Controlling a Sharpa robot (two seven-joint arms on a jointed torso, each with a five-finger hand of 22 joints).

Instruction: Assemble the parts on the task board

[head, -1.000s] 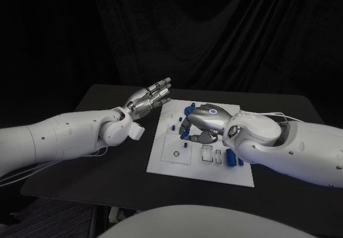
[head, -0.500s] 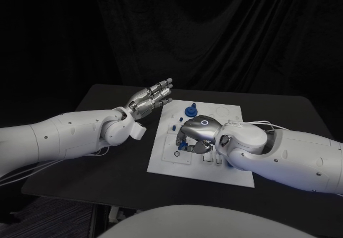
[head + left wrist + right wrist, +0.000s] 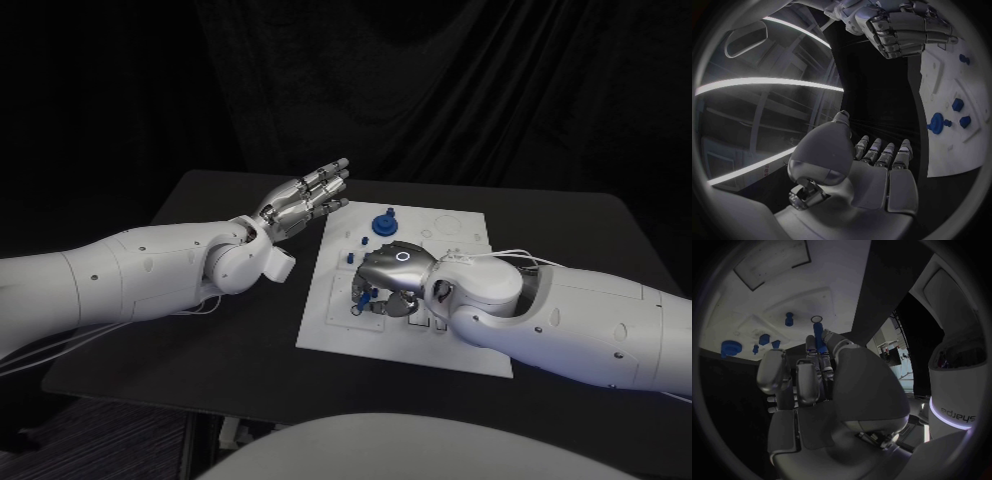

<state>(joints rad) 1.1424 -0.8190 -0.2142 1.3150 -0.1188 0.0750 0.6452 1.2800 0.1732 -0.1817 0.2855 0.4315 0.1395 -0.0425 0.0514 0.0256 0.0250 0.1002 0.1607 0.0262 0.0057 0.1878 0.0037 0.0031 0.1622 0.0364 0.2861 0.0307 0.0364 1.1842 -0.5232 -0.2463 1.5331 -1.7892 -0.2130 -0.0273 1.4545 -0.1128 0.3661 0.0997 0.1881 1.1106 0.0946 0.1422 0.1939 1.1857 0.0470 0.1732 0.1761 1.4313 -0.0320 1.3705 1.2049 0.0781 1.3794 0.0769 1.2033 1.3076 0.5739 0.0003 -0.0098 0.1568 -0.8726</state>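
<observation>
Right robot hand [image 3: 392,275] low over task board [image 3: 335,330], fingers pinching slim blue peg [image 3: 819,337]; long axis along fingers, tip aimed at board. Other blue parts [image 3: 731,348] just beyond fingertips. Left robot hand [image 3: 303,200] off board edge, fingers straight, apart, holding nothing.

Black table [image 3: 216,330]; white task board [image 3: 339,335] flat on it

probably a lab: black drapes [image 3: 433,90] behind a black table [image 3: 216,330].
</observation>
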